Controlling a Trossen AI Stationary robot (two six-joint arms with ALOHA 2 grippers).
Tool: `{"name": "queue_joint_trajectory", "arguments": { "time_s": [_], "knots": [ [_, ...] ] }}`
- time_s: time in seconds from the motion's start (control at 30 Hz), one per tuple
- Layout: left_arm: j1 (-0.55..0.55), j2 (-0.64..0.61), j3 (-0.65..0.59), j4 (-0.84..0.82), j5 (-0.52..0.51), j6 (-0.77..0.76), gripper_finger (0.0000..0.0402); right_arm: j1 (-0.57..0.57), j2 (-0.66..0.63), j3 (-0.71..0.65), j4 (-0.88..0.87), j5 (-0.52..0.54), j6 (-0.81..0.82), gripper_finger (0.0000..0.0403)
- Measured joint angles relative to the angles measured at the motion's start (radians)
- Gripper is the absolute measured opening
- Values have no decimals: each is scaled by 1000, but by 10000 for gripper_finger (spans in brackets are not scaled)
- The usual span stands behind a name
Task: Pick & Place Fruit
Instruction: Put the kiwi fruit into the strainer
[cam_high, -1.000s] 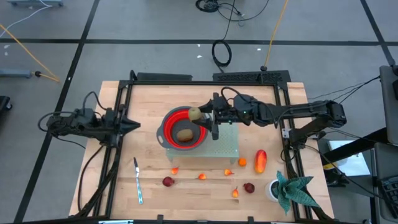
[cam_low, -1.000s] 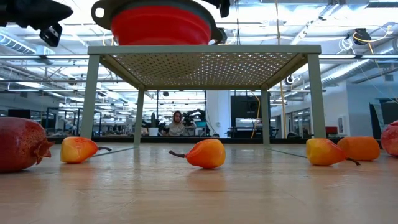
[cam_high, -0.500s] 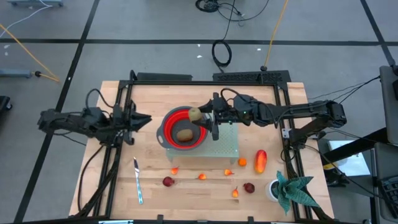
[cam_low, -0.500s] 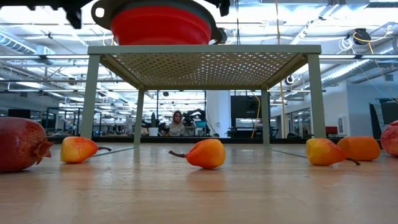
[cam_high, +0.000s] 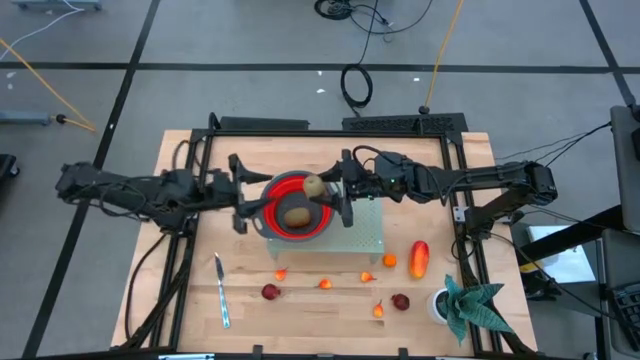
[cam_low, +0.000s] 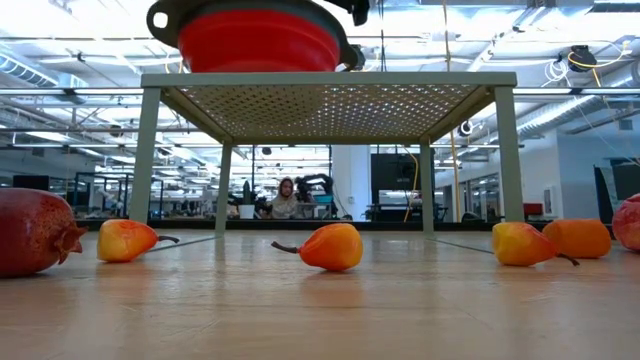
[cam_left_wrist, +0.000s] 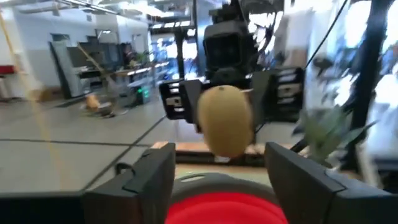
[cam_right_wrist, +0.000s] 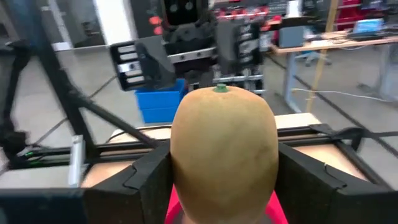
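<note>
Reaching in since the earlier frame, the left gripper (cam_high: 240, 193) now faces the bowl (cam_high: 272, 205), jaws spread. Opposite, the right gripper (cam_high: 335, 189) pinches a kiwi (cam_high: 313, 184), seemingly above the rim; release squarely over the bowl.

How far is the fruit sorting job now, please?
Done: one kiwi lies in the red bowl. In hand: the right end effector holds a second kiwi over the bowl; the left end effector waits open at its rim. Left: the red-orange piece and small fruits on the table.
</note>
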Motion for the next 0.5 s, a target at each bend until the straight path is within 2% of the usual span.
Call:
{"name": "queue_joint_trajectory", "arguments": {
  "time_s": [0.13,0.27,0.5],
  "knots": [
    [0,104,128,-103,-73,78,275,0,0,0,1,-43,17,229],
    [0,196,233,-180,-81,123,284,0,0,0,1,-114,43,223],
    [-31,322,363,-284,-92,188,285,1,-3,-1,-12,-154,45,227]
  ]
}}
